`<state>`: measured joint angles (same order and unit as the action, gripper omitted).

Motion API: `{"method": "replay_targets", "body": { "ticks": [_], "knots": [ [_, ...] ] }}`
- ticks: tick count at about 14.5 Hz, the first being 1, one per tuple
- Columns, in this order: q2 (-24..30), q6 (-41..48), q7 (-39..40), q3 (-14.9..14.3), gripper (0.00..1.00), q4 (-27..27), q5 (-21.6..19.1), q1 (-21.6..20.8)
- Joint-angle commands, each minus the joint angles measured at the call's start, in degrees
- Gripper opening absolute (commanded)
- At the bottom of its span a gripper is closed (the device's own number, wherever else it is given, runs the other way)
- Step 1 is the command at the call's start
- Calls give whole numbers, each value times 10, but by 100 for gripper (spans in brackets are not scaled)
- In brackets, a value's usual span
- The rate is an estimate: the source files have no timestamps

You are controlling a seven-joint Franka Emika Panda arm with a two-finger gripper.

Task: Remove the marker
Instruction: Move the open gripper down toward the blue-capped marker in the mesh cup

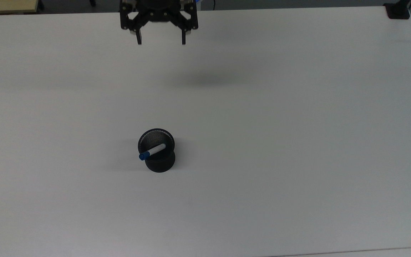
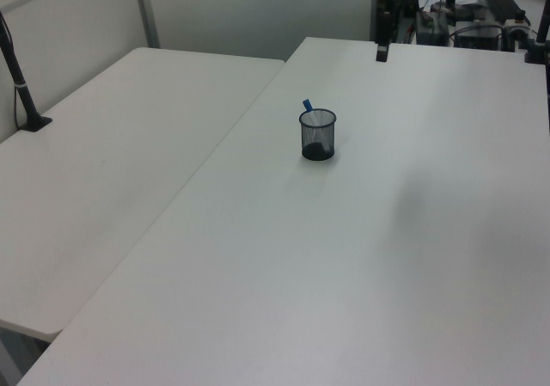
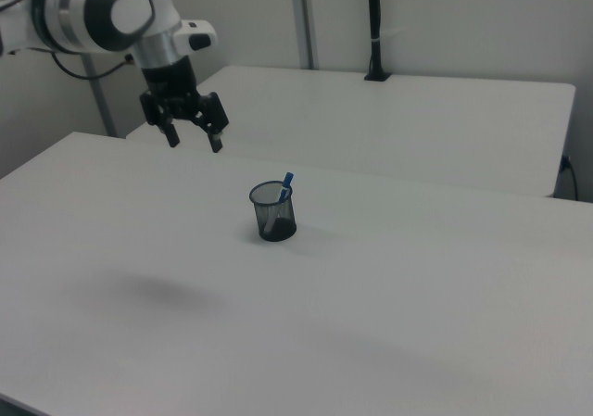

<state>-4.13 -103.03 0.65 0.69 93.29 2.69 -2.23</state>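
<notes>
the marker (image 1: 152,151) is seen leaning inside the black mesh cup (image 1: 157,151), near the middle of the white table (image 1: 298,142). in the top view its blue cap (image 1: 143,156) is propped over the cup's rim on the top view's left, while the white barrel slants down into the cup. in the right view the blue cap (image 3: 287,181) is seen poking up above the rim on the right view's right side.

the marker is judged to be light, stiff and smooth, so a slip is possible if it is pinched weakly. the cup is judged light too, and it could be dragged or tipped if the marker is pulled sideways. the best hold is judged to be the exposed capped end above the rim, with the lift made along the marker's own slant.

toward the far edge in the top view, the gripper (image 1: 161,42) is seen high over the table, well apart from the cup. its two fingers are spread wide, with a clear gap between them, and nothing is held or touched. in the right view the gripper (image 3: 193,142) is seen left of the cup, fingers pointed down and parted. the approach is judged to be barely begun; nothing has been grasped yet.
</notes>
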Motion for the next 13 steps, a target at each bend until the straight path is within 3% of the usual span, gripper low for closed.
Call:
{"method": "replay_targets", "body": {
  "ticks": [1, 9, 13],
  "knots": [
    [-39, -86, -34, -2, 100, 0, -9, 6],
    [-168, -321, -128, -6, 100, -22, 16, 26],
    [-218, -422, -213, -8, 100, -28, 86, 27]
  ]
}}
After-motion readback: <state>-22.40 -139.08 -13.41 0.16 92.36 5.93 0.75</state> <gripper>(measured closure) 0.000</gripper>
